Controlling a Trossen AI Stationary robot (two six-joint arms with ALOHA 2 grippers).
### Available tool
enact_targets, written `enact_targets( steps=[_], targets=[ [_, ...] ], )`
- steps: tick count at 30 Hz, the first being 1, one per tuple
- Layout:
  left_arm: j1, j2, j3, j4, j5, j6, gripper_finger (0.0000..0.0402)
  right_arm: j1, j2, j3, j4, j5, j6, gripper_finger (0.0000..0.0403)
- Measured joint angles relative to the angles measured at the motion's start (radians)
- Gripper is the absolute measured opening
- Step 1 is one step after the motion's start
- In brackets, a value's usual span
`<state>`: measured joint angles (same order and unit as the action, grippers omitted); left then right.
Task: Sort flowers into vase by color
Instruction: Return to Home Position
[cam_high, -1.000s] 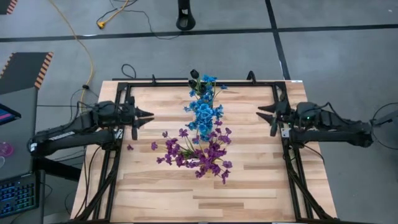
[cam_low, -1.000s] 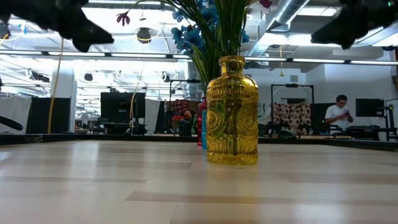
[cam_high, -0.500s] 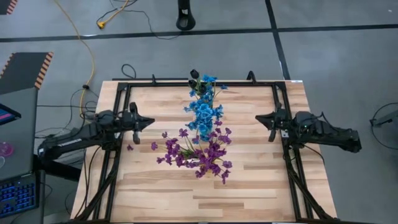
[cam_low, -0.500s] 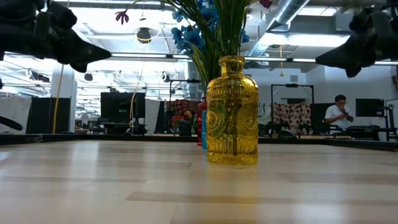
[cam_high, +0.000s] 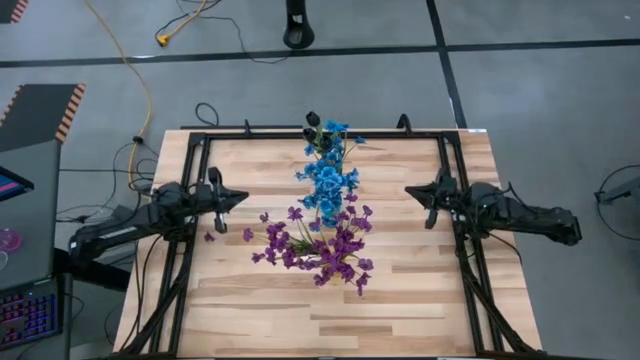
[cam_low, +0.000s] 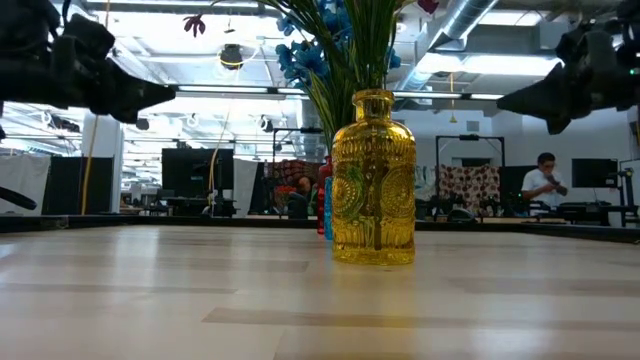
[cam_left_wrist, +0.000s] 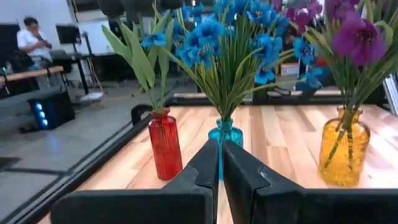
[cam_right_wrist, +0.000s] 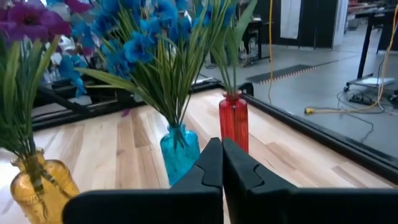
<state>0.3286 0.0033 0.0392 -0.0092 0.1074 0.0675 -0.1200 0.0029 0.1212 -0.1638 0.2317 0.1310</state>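
High view: bright, even overhead light. The table (cam_high: 400, 290) is evenly lit, and shadows under the flowers (cam_high: 325, 225) are soft and faint.

Low view: strongly backlit. Ceiling strip lights (cam_low: 250, 90) and the pale room behind glare white. Left gripper (cam_low: 168, 93) and right gripper (cam_low: 503, 100) show as black silhouettes. Yellow vase (cam_low: 373, 180) glows with light through the glass, with a faint shadow at its base and a pale sheen on the tabletop.

Wrist views: daylight-bright. Blue vase (cam_right_wrist: 179, 154) is translucent with small glints. Fingers (cam_left_wrist: 208, 165) are dark, with little surface detail.
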Motion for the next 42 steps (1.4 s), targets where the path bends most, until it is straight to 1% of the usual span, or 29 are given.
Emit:
enact_targets(
  steps=[2,5,9,13,18,22,26,31,39,42],
  targets=[
    [0.0,0.002,-0.03,0.055,0.0,-0.006,0.0009,0.0,-0.001,-0.028,0.044,0.0,0.0,0.0023],
    [0.0,0.001,-0.029,0.065,-0.009,-0.015,0.0009,0.0,0.0,-0.051,0.051,0.0,0.0,0.0033],
    [0.0,0.001,-0.029,0.067,-0.009,0.013,0.0009,0.0,0.001,-0.062,0.07,0.003,-0.007,0.0042],
    [0.0,0.001,-0.03,0.062,-0.011,0.046,0.0009,0.0,0.001,-0.062,0.068,0.01,-0.03,0.0035],
    [0.0,0.001,-0.03,0.061,-0.045,0.089,0.0009,0.0,0.002,-0.062,0.068,0.055,-0.063,0.0029],
    [0.0,0.001,-0.031,0.046,-0.08,0.111,0.0009,0.0,0.002,-0.062,0.066,0.063,-0.086,0.0039],
    [0.0,0.001,-0.031,0.045,-0.082,0.123,0.0009,0.0,0.002,-0.062,0.064,0.063,-0.087,0.0045],
    [0.0,0.001,-0.031,0.045,-0.078,0.101,0.0009,0.0,0.002,-0.063,0.063,0.063,-0.087,0.0044],
    [0.0,0.001,-0.032,0.045,-0.08,0.114,0.0009,0.0,0.002,-0.063,0.061,0.062,-0.087,0.0044],
    [0.0,0.001,-0.032,0.043,-0.094,0.042,0.0009,0.0,0.002,-0.063,0.061,0.062,-0.087,0.0045]
  ],
)
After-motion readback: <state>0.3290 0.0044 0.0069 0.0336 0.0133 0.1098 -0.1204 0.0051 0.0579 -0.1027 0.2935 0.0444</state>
